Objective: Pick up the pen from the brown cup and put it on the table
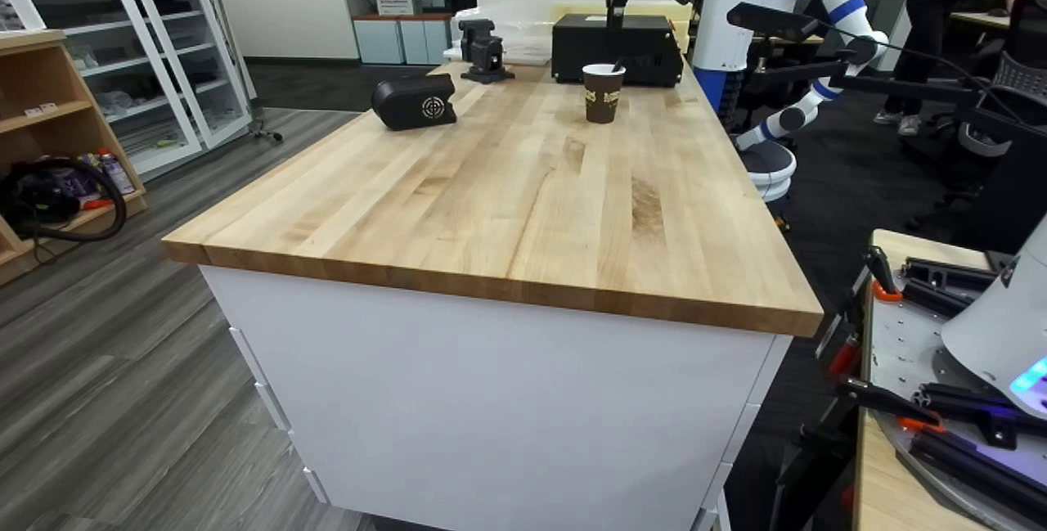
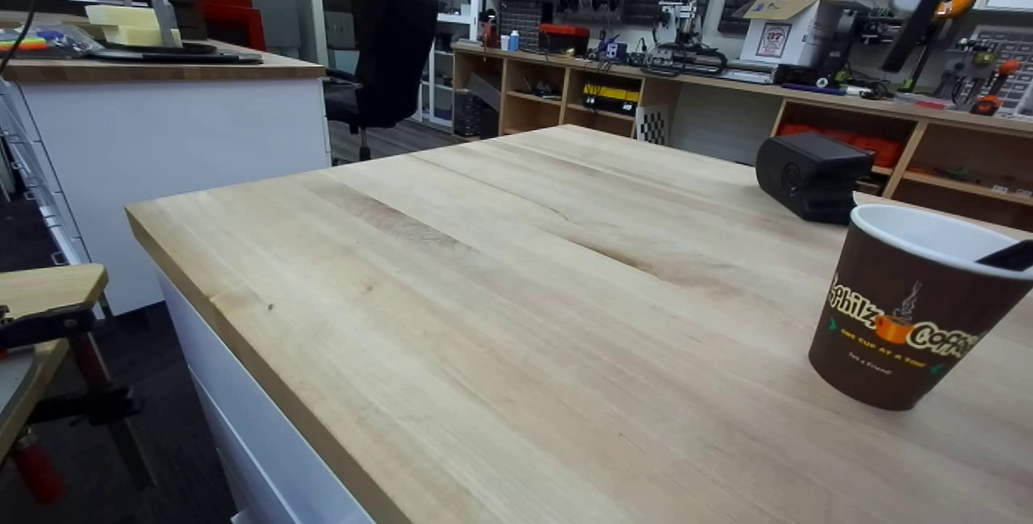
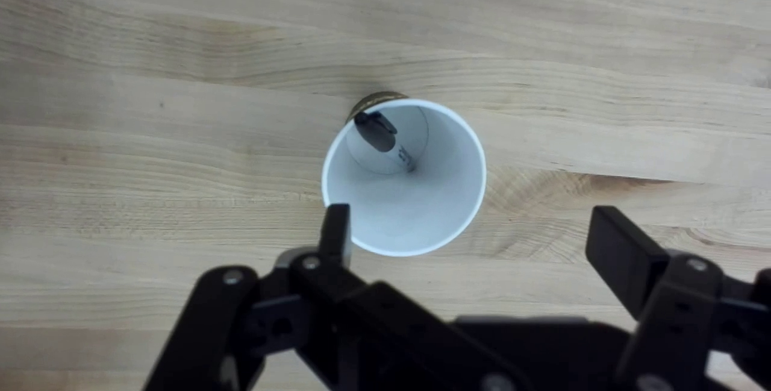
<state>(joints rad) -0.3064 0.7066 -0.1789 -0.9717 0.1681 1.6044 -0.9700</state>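
Observation:
The brown cup [image 1: 602,97] stands upright on the wooden table [image 1: 458,204]; it is large at the right in an exterior view [image 2: 896,330]. In the wrist view I look down into its white inside [image 3: 415,210]. The pen leans inside it, its dark clipped cap [image 3: 376,132] at the rim by the upper left and its pale lower part toward the bottom. Its dark tip shows above the rim in both exterior views [image 1: 617,66] [image 2: 1009,256]. My gripper [image 3: 470,216] is open and empty, above the cup; its left finger overlaps the cup's lower-left rim in view.
A black boxy device [image 1: 415,101] lies near the table's left edge, also in an exterior view [image 2: 813,173]. A black vise-like tool [image 1: 485,52] and a large black box [image 1: 572,48] stand behind. A white robot arm with blue bands is beside the table.

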